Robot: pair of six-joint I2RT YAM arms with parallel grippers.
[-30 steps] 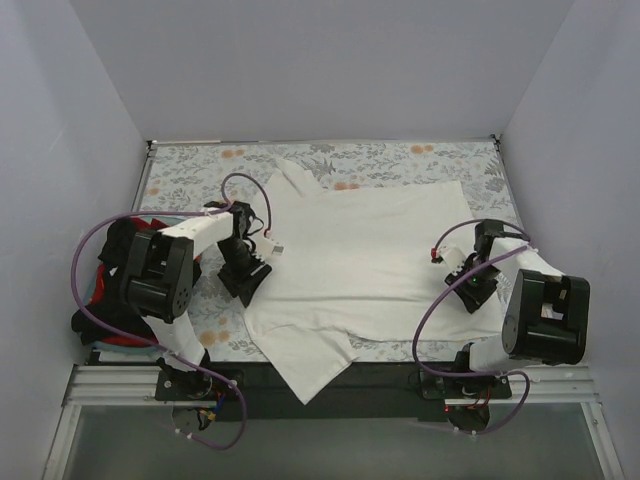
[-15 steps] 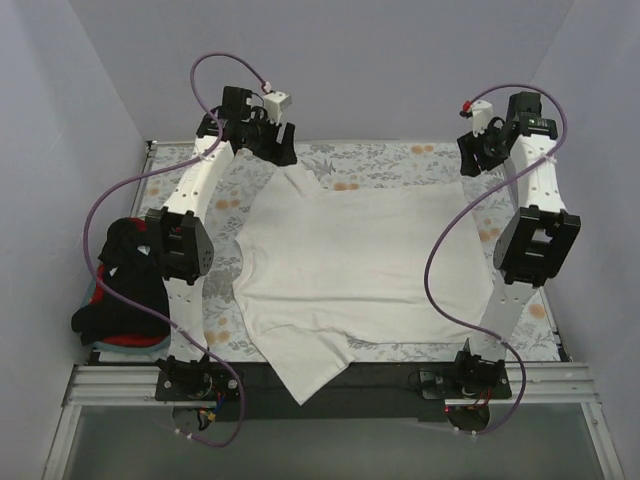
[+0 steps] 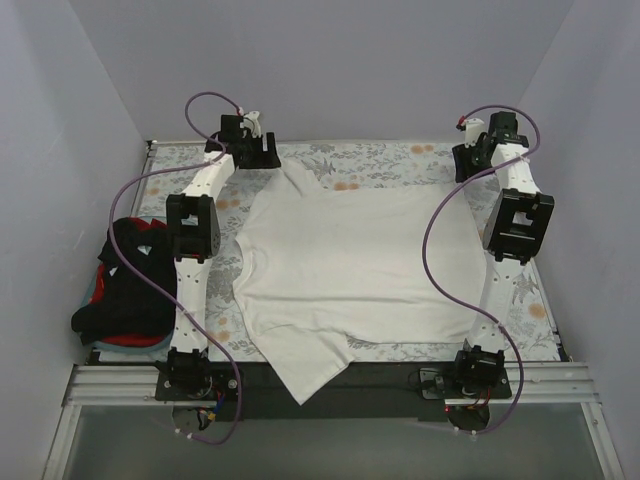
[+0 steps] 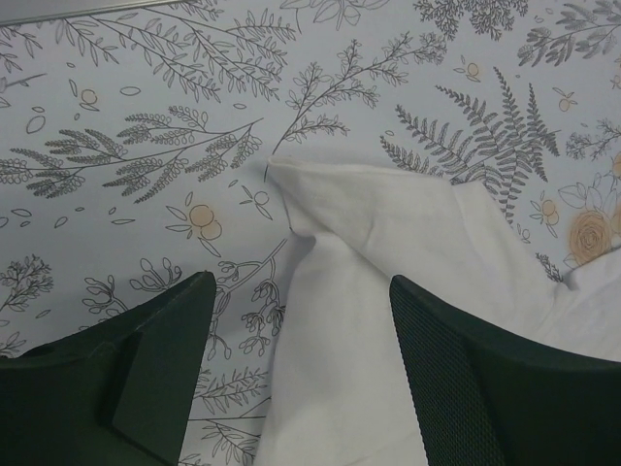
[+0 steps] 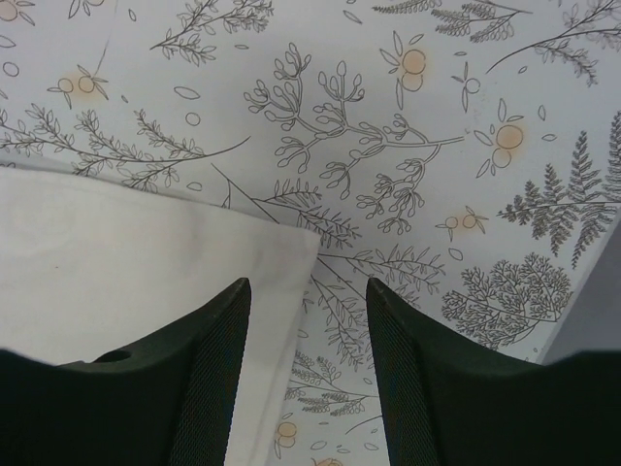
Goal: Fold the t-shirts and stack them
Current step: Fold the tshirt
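A large off-white t-shirt (image 3: pixel 350 260) lies spread on the floral table cloth (image 3: pixel 400 155). One sleeve hangs over the near edge (image 3: pixel 305 370). My left gripper (image 3: pixel 262 158) is open and empty, just above the shirt's far-left sleeve tip (image 4: pixel 388 243); in the left wrist view the gripper (image 4: pixel 301 283) has cloth between its fingers. My right gripper (image 3: pixel 468 165) is open and empty over the shirt's far-right corner (image 5: pixel 146 262); in the right wrist view the gripper (image 5: pixel 309 283) straddles the shirt's edge. A pile of black, red and teal shirts (image 3: pixel 125 290) lies at the left edge.
Grey walls close in the table at the back and on both sides. Both arms stretch to the far edge, with purple cables looping above them. The black mounting rail (image 3: pixel 380 375) runs along the near edge.
Both arms have swung from beside the shirt's near corners out to its far corners, then dropped lower toward the cloth. The shirt's left side has shifted slightly.
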